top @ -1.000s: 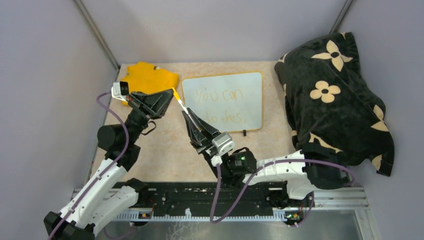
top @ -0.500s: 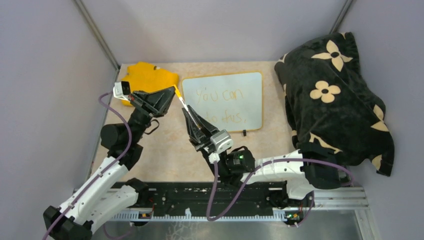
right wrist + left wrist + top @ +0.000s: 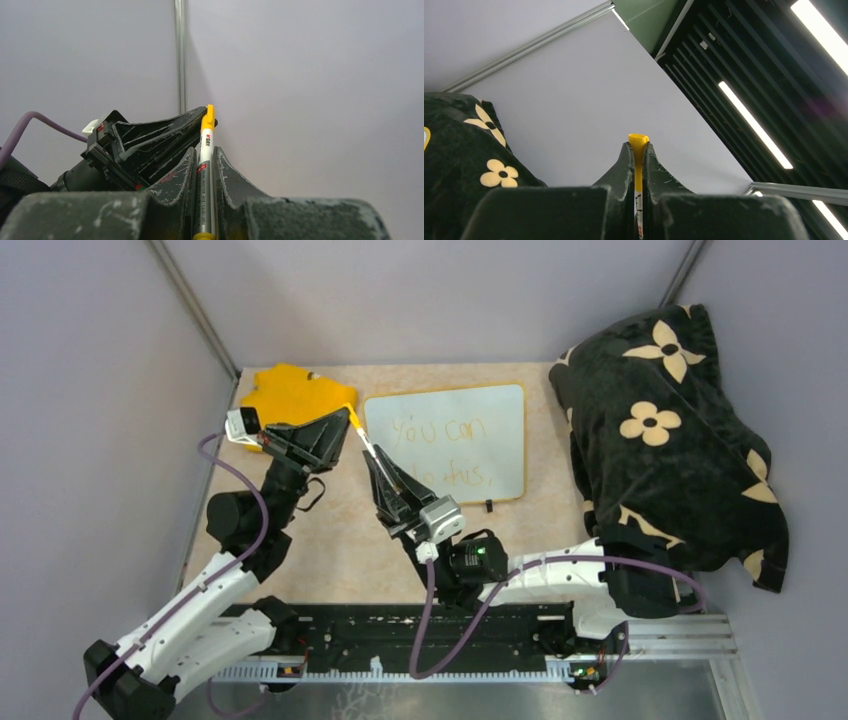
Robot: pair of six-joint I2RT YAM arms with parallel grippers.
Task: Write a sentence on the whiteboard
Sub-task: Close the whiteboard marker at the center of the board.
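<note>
The whiteboard (image 3: 500, 405) lies flat at the back centre of the table. The sentence (image 3: 462, 427) is written on it in two lines of thin orange letters, "you can do this". Just left of the board, a marker (image 3: 361, 442) hangs in the air between both grippers. My left gripper (image 3: 347, 421) is shut on its yellow cap (image 3: 638, 139), which pokes out past the left gripper (image 3: 638, 148) tips. My right gripper (image 3: 373, 459) is shut on the silver-white barrel (image 3: 204, 190). In the right wrist view the cap (image 3: 209, 117) meets the left fingers (image 3: 160, 137) beyond my right gripper (image 3: 205, 151).
A yellow cloth (image 3: 295, 392) lies at the back left, behind the left gripper. A large black blanket with cream flowers (image 3: 665, 430) fills the right side. Grey walls close in the table, and a black rail (image 3: 400, 640) runs along the near edge.
The left arm's wrist has shifted a little to the right and the right wrist slightly left. Both grippers stay shut on the marker, almost where they were.
</note>
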